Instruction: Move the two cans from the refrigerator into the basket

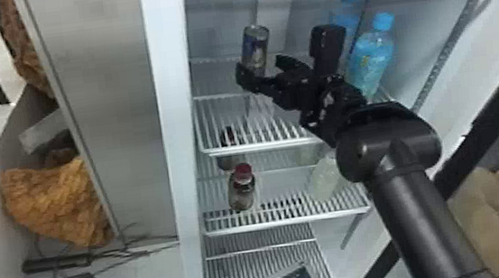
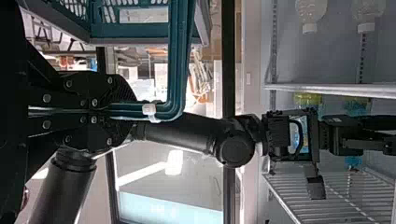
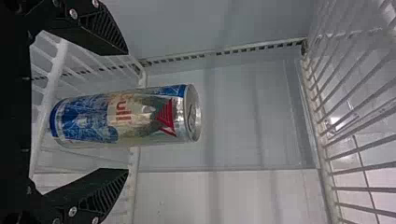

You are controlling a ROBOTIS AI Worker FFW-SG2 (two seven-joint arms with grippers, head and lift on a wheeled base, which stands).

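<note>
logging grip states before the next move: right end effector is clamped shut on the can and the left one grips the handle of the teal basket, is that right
Not quite: the right wrist view shows the right end effector open, with gaps between its fingers and the can. The left end effector does grip the handle of the teal basket.
</note>
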